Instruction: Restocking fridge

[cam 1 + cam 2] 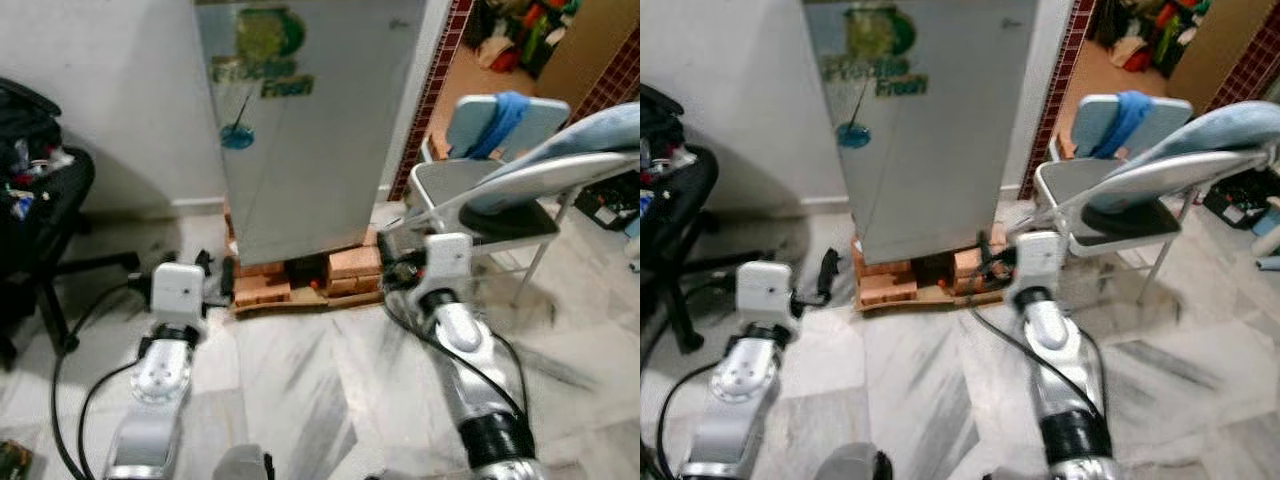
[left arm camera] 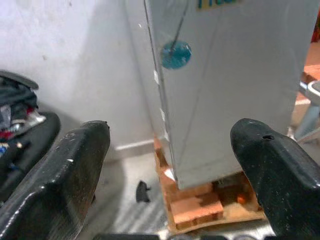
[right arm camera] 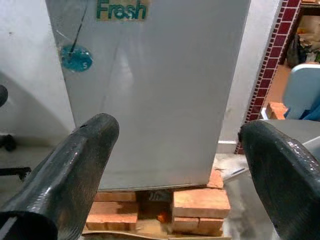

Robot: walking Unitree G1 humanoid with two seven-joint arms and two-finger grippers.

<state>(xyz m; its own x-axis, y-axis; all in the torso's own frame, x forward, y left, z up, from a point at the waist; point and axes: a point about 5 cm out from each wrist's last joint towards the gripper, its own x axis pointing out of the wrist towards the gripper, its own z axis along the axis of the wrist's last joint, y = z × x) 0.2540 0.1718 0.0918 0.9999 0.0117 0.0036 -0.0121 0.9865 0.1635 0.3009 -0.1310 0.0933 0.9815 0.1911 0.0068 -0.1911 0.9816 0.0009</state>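
Observation:
The silver fridge (image 1: pixel 310 140) stands straight ahead with its door shut, a green "Fresh" sticker (image 1: pixel 265 75) and a blue round sticker on the front. It rests on red bricks (image 1: pixel 300 282) over a wooden board. Both arms reach forward low over the floor, short of the fridge's base. My left gripper (image 2: pixel 170 132) is open with nothing between its fingers and points at the fridge's left bottom corner. My right gripper (image 3: pixel 180 127) is open too, empty, and faces the lower door and the bricks.
A metal folding chair (image 1: pixel 470 190) with a blue cloth (image 1: pixel 505 115) stands close on the right. A black office chair (image 1: pixel 40 200) piled with things is at the left. Cables (image 1: pixel 75 400) hang along my arms. A doorway opens at the back right.

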